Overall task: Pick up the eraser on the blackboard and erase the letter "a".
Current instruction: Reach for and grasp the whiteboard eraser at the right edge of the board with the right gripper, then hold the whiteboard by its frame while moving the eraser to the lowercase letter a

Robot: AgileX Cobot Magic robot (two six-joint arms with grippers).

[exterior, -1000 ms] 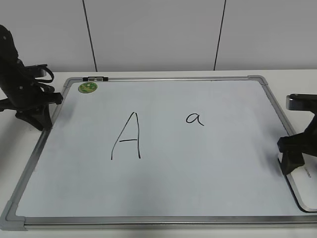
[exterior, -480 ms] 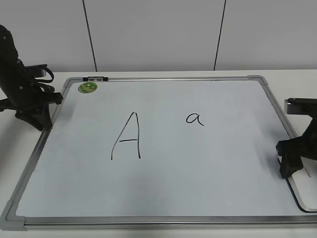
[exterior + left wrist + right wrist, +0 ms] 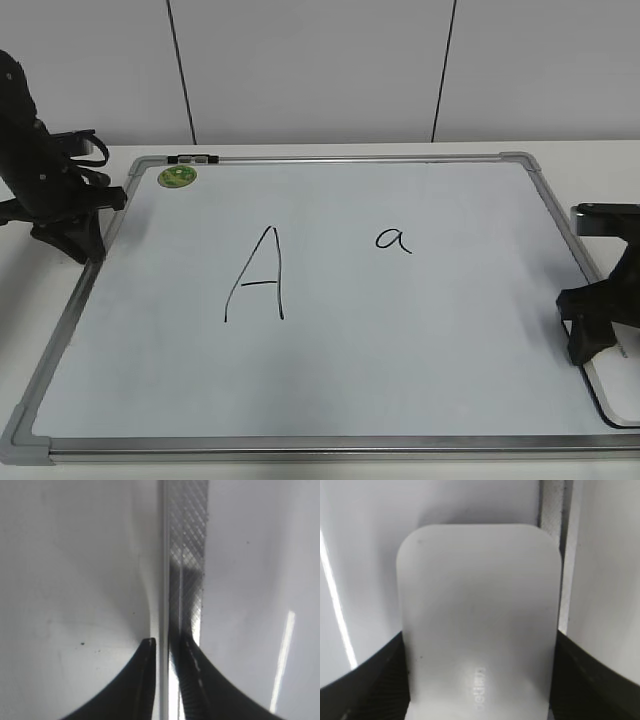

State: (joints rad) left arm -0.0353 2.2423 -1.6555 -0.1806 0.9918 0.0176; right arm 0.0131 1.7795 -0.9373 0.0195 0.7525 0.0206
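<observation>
The blackboard [image 3: 420, 340] is really a big white board with a grey frame. It lies flat on the white surface [image 3: 590, 160] and fills most of the outside view.

Near the front, at the right edge of the board, sits the eraser [image 3: 618, 385]. It is a white block with round corners and a dark rim underneath. It lies at the board's right frame, close to the front right corner. The right gripper [image 3: 600, 335] is down over it. In the right wrist view the eraser [image 3: 480, 620] fills the space between the two black fingers [image 3: 365, 680], one on each side. The jaws are wide open around the eraser. I cannot tell if they touch its sides. There is faint grey writing on top of the eraser.

A bit further back, in the middle of the board, is a big letter "A" [image 3: 258, 275] in black. To its right and a little further back is the letter "a" [image 3: 393, 240]. It is much smaller and is well apart from the eraser.

On the left side, the left gripper [image 3: 70, 235] rests at the board's left frame. In the left wrist view its jaws are almost closed, with only a thin gap, and the frame's edge [image 3: 163, 555] runs along that gap.

At the far left corner there is a round green sticker [image 3: 177, 177]. Behind everything is a white wall [image 3: 320, 70].
</observation>
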